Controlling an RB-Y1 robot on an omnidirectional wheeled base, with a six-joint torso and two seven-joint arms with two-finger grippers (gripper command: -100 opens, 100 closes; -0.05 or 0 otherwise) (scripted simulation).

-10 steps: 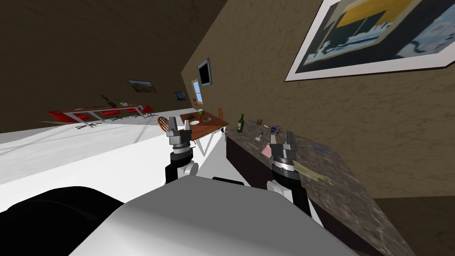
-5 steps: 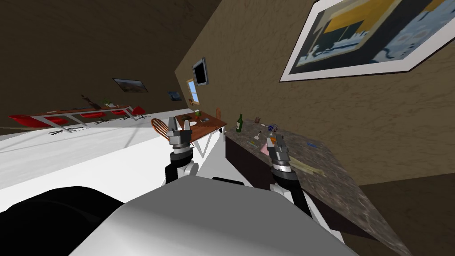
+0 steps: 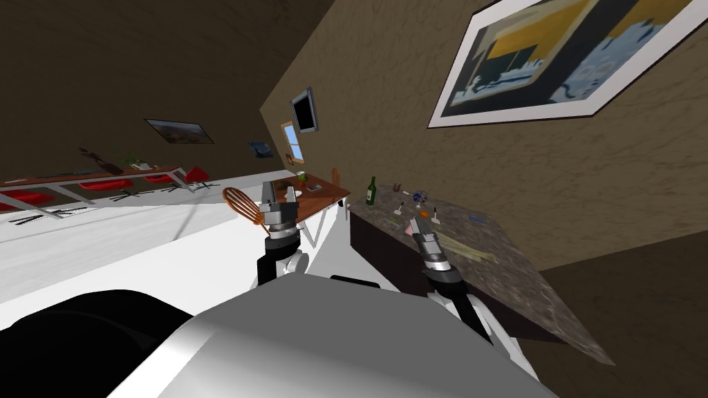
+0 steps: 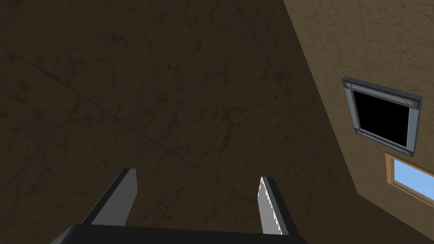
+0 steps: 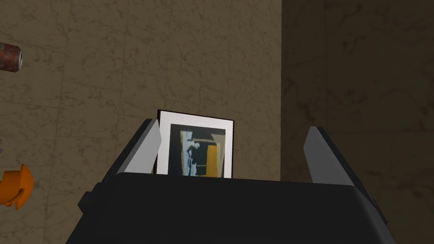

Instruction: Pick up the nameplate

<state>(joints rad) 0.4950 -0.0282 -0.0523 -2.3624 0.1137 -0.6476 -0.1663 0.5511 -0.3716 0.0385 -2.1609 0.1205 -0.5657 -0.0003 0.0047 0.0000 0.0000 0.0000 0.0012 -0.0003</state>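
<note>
Logged right gripper (image 3: 420, 224) low over the left edge of the table (image 3: 546, 311). Fingers (image 5: 142, 150) spread wide, released, nothing between them, nothing touched. Logged left gripper (image 3: 278, 197) raised farther left over the white floor (image 3: 138, 249), well apart from the table. Fingers (image 4: 123, 195) likewise spread, empty.

Fingers: thin, flat, light grey blades on a dark box; inner face of one left finger serrated.

Table: long top, mottled grey-brown, stone-like, with a dark front. Set along a brown textured wall (image 3: 415, 103).

Nameplate (image 3: 467, 249): likely the small, flat, blue bar, lying on the table top near the wall, right of the right gripper, apart from its fingers. Long axis roughly along the table's length, one end toward the far end, the other toward the near right. Face too small to read.

Farther along the table: green bottle (image 3: 371, 191), upright, near the far left corner; small brown can (image 3: 397, 186) near it. Orange rounded thing (image 5: 17, 186) noted beside the right gripper.
</note>
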